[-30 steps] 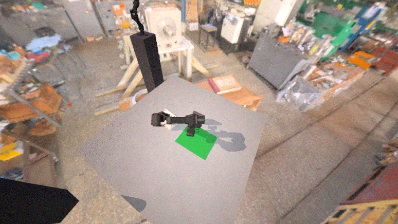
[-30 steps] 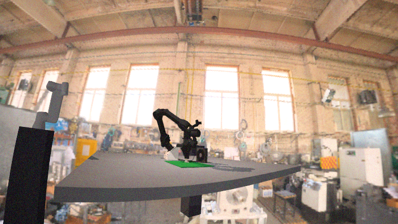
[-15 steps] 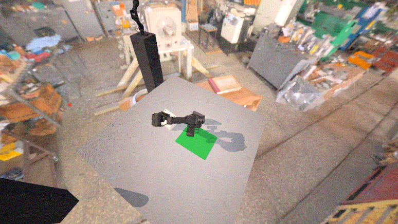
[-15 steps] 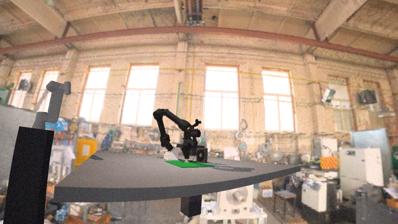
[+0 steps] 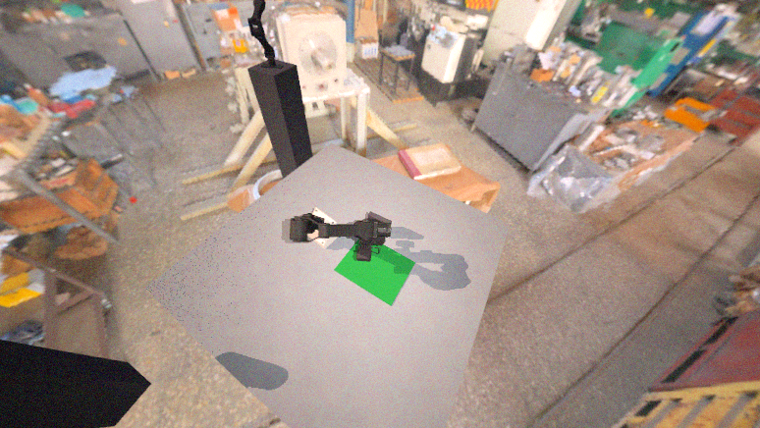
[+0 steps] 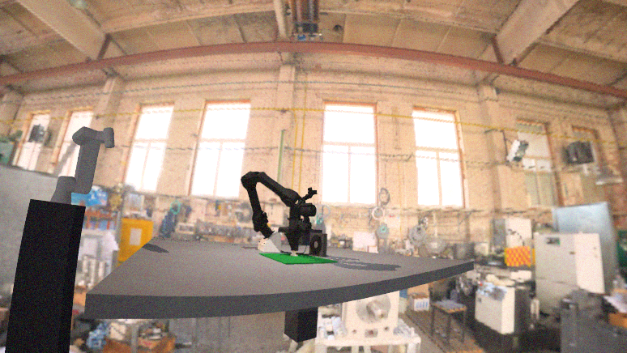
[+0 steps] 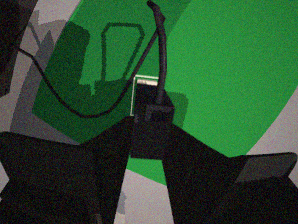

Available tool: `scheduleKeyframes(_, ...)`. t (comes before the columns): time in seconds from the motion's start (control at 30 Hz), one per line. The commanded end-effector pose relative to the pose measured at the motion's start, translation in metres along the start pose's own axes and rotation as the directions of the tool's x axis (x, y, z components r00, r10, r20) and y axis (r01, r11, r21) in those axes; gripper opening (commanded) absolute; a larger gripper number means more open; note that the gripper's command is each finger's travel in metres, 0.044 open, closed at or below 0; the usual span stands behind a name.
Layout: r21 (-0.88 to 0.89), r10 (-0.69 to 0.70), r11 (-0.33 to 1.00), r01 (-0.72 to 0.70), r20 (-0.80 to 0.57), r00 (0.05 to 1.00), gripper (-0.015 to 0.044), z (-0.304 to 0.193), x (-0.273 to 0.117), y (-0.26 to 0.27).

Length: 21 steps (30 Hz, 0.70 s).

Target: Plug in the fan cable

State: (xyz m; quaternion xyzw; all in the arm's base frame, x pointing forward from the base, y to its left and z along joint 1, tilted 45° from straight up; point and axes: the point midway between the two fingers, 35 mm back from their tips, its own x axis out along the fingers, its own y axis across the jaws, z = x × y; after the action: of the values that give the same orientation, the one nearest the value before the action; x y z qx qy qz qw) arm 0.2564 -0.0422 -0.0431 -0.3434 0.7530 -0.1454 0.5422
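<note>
Plug [image 7: 148, 90] sits pinched in the closed gripper [image 7: 148, 111] over the board [image 7: 220, 50]; seating on the header, pressing down and letting go seem left.

A big workshop hall with pale brick walls [image 6: 271, 131], tall bright windows [image 6: 348, 153] and a red beam [image 6: 394, 54] under the ceiling. The concrete floor [image 5: 573, 297] is crowded with machines [image 5: 318, 47], a shelf [image 5: 58, 201] and cluttered benches around the grey table [image 5: 318, 329].
</note>
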Motion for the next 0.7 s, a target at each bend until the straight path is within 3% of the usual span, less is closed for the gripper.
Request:
scheduleKeyframes(0.0,-0.008,-0.004,1.0,0.004,0.001,1.0,0.0,-0.0003,0.0011,-0.0001)
scheduleKeyframes(0.67,-0.015,-0.004,1.0,0.004,0.0,1.0,0.0,-0.0034,0.0022,0.001)
